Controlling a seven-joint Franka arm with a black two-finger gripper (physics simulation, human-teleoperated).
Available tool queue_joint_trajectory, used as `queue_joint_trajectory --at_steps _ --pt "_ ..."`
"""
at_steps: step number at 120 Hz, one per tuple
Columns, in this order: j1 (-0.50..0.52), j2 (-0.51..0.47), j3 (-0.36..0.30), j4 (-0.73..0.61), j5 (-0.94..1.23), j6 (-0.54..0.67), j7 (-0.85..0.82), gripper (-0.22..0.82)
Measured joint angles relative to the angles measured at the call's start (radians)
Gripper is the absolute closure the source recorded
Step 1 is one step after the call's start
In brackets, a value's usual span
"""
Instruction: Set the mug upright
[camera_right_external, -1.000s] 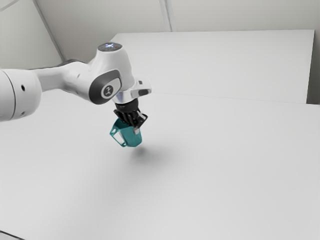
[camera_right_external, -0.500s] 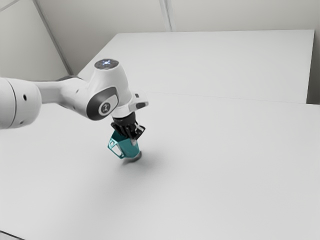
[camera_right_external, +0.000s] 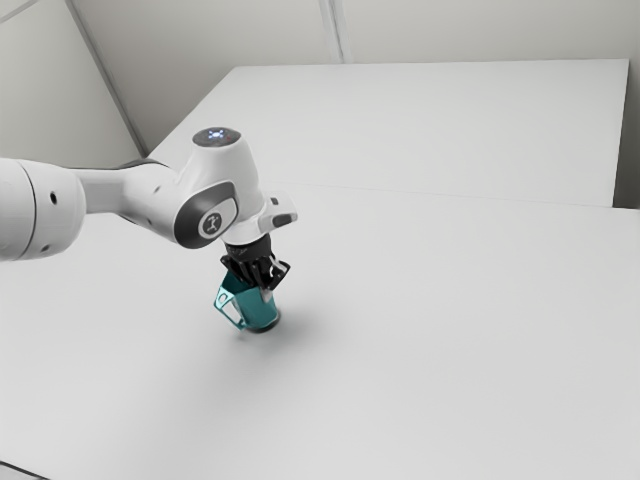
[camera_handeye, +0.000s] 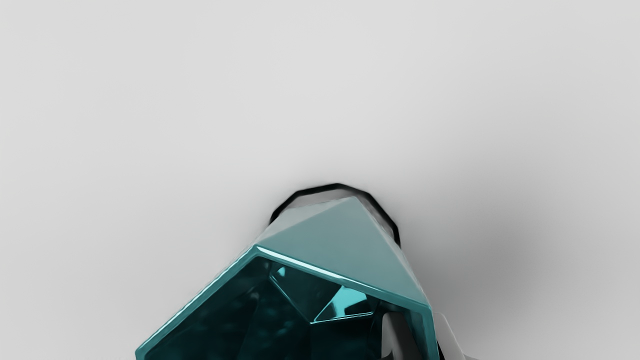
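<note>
Low over the table in the exterior view, my gripper (camera_right_external: 266, 292) points down at the rim of the teal mug (camera_right_external: 259, 312). The mug leans, its mouth up toward the exterior view's left and its handle (camera_right_external: 229, 308) on that same side. Its base is at or just above the tabletop; I cannot tell if it touches. In the wrist view my gripper (camera_handeye: 419, 317) is shut on the mug wall, one finger inside the mouth and the other outside. The faceted mug (camera_handeye: 340, 245) shows its open mouth, with a dark-edged curve around its bottom end.
The white table (camera_right_external: 430, 340) spreads around the mug, with a soft shadow beside it. Farther back stands another pale flat surface (camera_right_external: 430, 120), in front of light walls. A dark line crosses the near corner at the exterior view's lower left.
My hand has come down with the mug held, mostly in the first half second and a little more since. The mug's base is now much closer to the table, and the mug remains tilted.
</note>
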Motion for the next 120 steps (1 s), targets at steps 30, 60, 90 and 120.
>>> queue_joint_trajectory --at_steps 30,60,90,120 --pt "-0.001 0.006 0.0 -0.002 -0.002 -0.002 0.0 0.5" --pt "0.001 -0.077 -0.01 0.007 -0.008 -0.024 0.004 0.15" --pt "-0.034 -0.111 0.008 0.212 -0.161 -0.175 0.006 0.05" --pt "-0.05 -0.095 0.019 0.556 -0.202 -0.472 0.007 0.01"
